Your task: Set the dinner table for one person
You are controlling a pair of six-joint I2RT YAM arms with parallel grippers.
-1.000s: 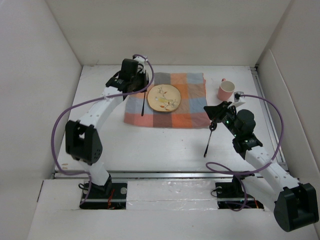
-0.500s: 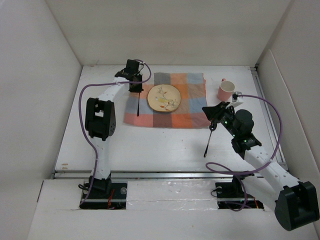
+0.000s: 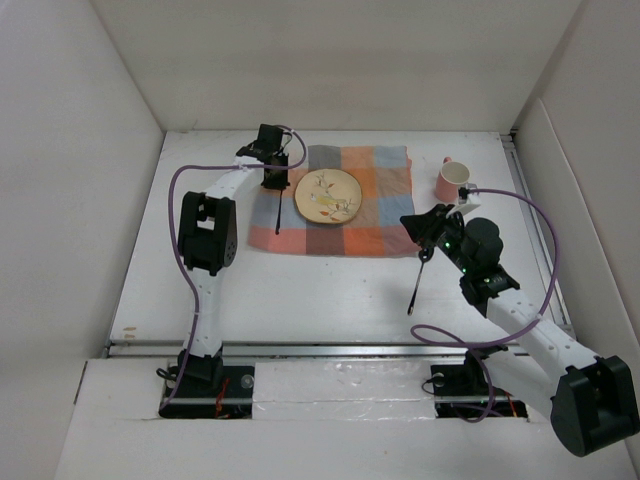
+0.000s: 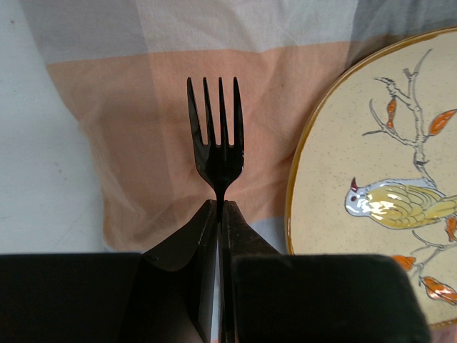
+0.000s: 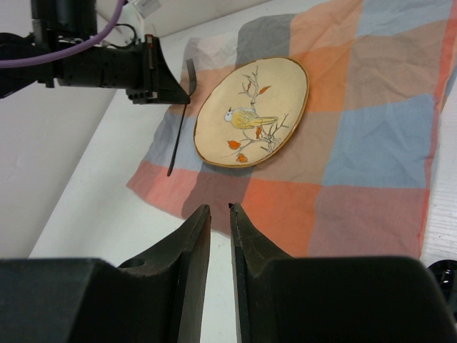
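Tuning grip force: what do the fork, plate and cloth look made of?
Fork: glossy black, likely plastic, though coated metal is possible.
Plate: glazed ceramic by its look, speckled cream with a painted bird and a brown rim.
Cloth: soft woven fabric, matte, slightly wrinkled.

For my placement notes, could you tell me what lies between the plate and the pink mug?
Only checked cloth, then bare dinner table, separates plate from mug; top view.

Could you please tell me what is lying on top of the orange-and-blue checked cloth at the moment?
On the checked cloth sits a round cream plate painted with a bird. Left of it, the black plastic fork is over the cloth, shut in the left gripper. Whatever lies beneath the plate is covered.
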